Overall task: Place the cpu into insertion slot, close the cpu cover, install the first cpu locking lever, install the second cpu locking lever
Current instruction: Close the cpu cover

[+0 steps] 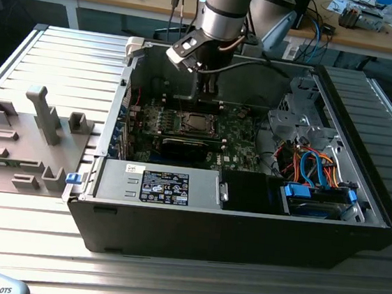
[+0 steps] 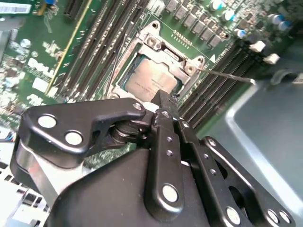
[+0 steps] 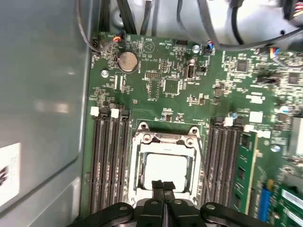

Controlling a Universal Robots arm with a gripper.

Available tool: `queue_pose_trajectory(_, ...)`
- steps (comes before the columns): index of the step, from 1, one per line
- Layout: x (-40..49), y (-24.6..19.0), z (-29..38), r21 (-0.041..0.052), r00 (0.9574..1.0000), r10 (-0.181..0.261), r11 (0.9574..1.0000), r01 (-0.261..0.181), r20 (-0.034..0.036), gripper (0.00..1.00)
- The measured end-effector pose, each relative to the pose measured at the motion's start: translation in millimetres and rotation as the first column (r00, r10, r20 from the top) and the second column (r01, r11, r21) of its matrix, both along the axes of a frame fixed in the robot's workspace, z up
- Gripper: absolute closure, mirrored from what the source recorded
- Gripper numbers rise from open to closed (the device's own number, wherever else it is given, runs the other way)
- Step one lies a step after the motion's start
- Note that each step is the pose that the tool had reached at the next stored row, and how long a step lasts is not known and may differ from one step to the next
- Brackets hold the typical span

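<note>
The cpu [image 3: 166, 166] lies flat in the insertion slot [image 1: 197, 123] on the green board inside the open computer case. Its dull silver top [image 2: 150, 85] shows through the cut-out of the cpu cover [image 3: 165, 140], which lies down over it as a silver frame [image 2: 166, 53]. My gripper [image 3: 163, 185] is shut with nothing between its black fingers. Its tips [image 2: 163, 97] hang just over one edge of the socket. In the exterior view the gripper [image 1: 206, 92] points straight down above the socket. A thin metal locking lever [image 2: 227, 74] sticks out sideways from one socket corner.
Rows of memory slots [image 3: 109, 161] flank the socket on both sides. A long black card [image 1: 185, 146] lies just in front of it, then the labelled power supply [image 1: 164, 184]. Orange and blue cables [image 1: 313, 166] fill the case's right. A grey fixture [image 1: 29, 136] stands outside on the left.
</note>
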State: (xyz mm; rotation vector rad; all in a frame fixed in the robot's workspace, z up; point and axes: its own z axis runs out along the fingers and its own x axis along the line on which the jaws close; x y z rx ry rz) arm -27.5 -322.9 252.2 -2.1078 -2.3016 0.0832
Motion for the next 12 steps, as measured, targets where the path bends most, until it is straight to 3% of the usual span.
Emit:
queue_pose_trajectory(6,0.0,0.0,16.7,-0.0001,1.0,0.0,1.0,0.0,0.0,0.89)
queue_pose_trajectory(12,0.0,0.0,17.4,0.0002,1.0,0.0,1.0,0.0,0.0,0.89)
